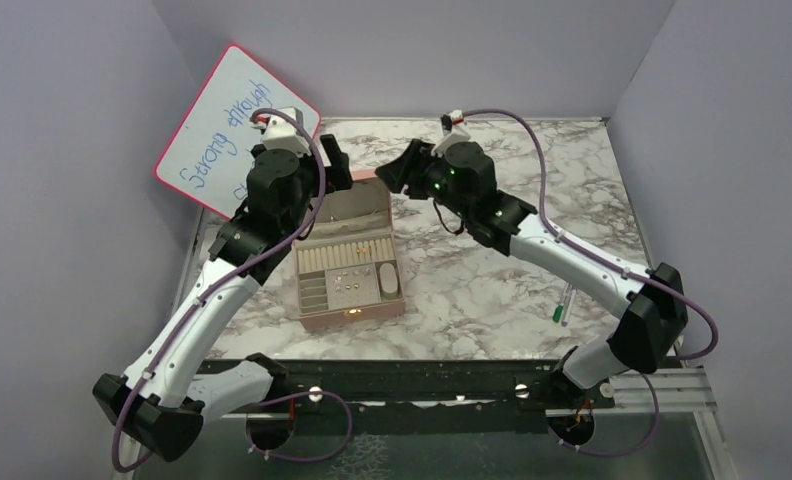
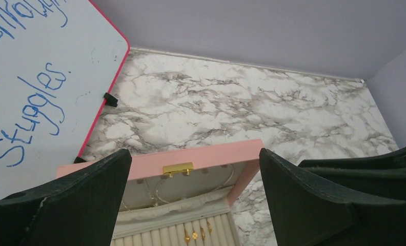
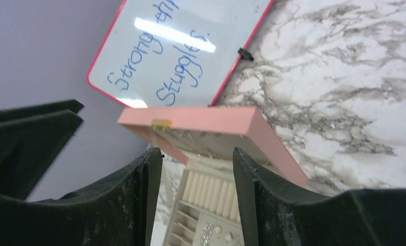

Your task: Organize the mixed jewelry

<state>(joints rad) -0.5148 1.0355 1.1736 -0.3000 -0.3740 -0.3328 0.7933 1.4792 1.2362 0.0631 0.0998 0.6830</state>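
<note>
**Both grippers raised over the open box, jewelry inside it**

- Nearest: the two arm bases, bolted at the near edge of the grey-veined white marble table (image 1: 492, 290).
- The pink rectangular compartmented box (image 1: 317, 310) sits left of centre with its lid (image 1: 357, 205) standing open on the far side. There is a gold clasp (image 2: 178, 168) on the lid edge.
- The mixed jewelry (image 1: 357, 250), tiny gold-coloured pieces, is all in the box. Some are tucked along the cream roll row and some lie in the flat middle compartment just nearer. Individual pieces are too small to sort by type.
- The left gripper (image 1: 334, 160) hangs above the lid's far left corner. Its black fingers (image 2: 73, 200) are spread wide and hold nothing. In the left wrist view the gold pieces on the rolls show low between them, well below.
- The right gripper (image 1: 397, 170) is just right of the lid's far edge, pointing left toward the box. Its fingers (image 3: 262, 200) are parted with a narrower gap and nothing is pinched. The jewelry lies below and nearer, apart from it.
- A green-and-white pen (image 1: 562, 303) lies on the marble at near right.
- A red-rimmed whiteboard with blue handwriting (image 1: 222, 120) leans at far left.
</note>
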